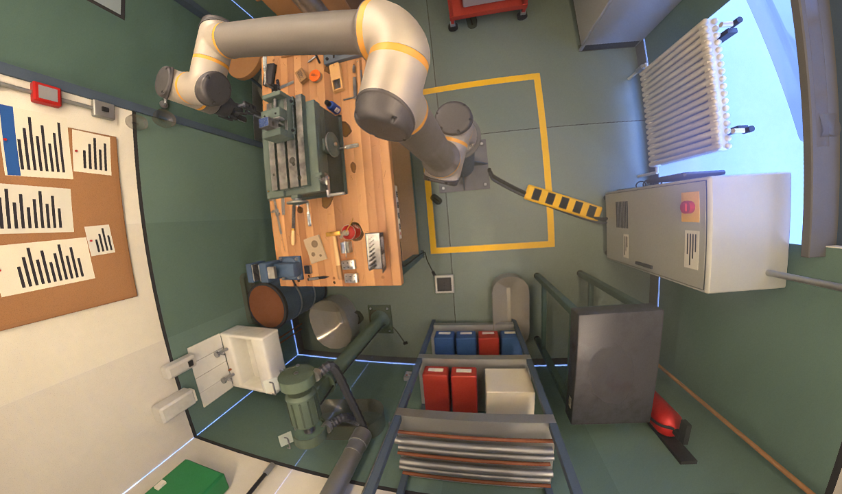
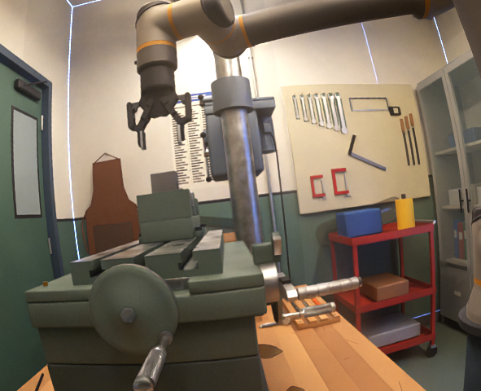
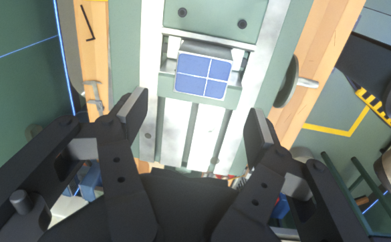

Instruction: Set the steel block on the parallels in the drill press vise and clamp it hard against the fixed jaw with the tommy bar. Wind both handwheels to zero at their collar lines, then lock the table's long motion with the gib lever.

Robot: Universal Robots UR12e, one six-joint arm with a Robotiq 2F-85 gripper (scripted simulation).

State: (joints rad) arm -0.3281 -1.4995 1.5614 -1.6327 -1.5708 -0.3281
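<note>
The steel block (image 3: 203,76), its top blue with a white scribed cross, sits in the green drill press vise (image 2: 169,214) between the jaws, and from the second side camera its grey side (image 2: 164,182) rises above the vise. My gripper (image 2: 160,139) hangs well above the block, open and empty, with its fingers (image 3: 197,117) pointing down. The near handwheel (image 2: 133,309) with its crank handle faces the second side camera. The other handwheel (image 3: 285,87) sits on the table's side toward the arm's base. The tommy bar and gib lever are not plainly shown.
The drill press column (image 2: 240,168) stands farther back than the vise. The cross table (image 1: 304,150) rests on a wooden bench (image 1: 350,184) strewn with hand tools. A red cart (image 2: 383,269) stands beyond the bench, and a door (image 2: 13,202) lies on the left.
</note>
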